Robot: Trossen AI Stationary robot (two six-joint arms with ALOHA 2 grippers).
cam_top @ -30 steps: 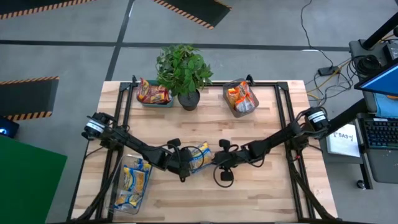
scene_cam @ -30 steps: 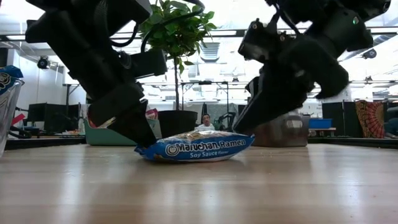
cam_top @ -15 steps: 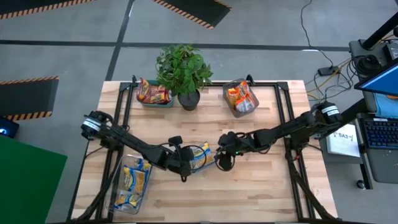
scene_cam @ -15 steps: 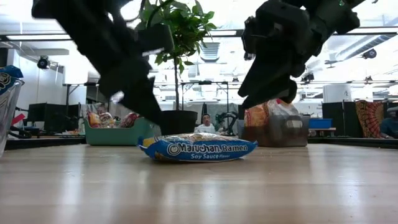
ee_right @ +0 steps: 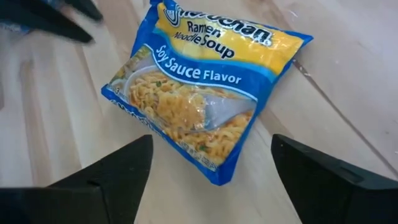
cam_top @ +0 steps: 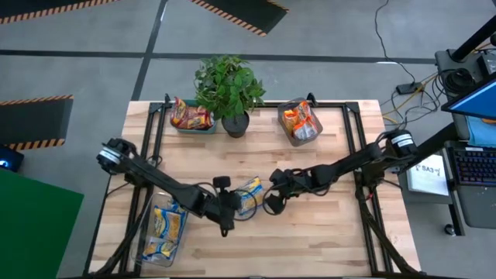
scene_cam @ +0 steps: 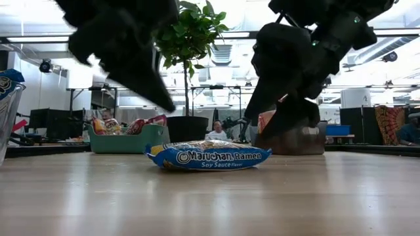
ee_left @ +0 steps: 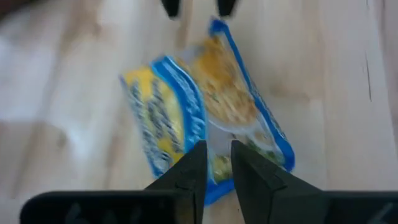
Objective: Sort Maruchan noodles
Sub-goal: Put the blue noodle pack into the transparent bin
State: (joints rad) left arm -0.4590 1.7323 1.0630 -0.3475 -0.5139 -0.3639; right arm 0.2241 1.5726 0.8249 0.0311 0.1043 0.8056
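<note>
Right wrist view reads the blue packet (ee_right: 202,102) label, "Soy Sauce Flavor", between widely spread right gripper (ee_right: 211,180) fingers, nothing held; high view only gives a blue-yellow patch (cam_top: 249,195) mid-table. Left wrist view shows left gripper (ee_left: 216,163) fingers nearly closed, empty, over the packet's edge. Low view: packet flat on wooden table (scene_cam: 210,196), both grippers raised clear. At 12 o'clock, plant (cam_top: 229,87), red-packet bin (cam_top: 191,118), orange-packet bin (cam_top: 299,121); at 8 o'clock, blue-packet bin (cam_top: 164,229). Earlier, both grippers touched the packet; since lifted, right opened.

Bins (cam_top: 193,124): three; plant (cam_top: 227,87): one (potted).
</note>
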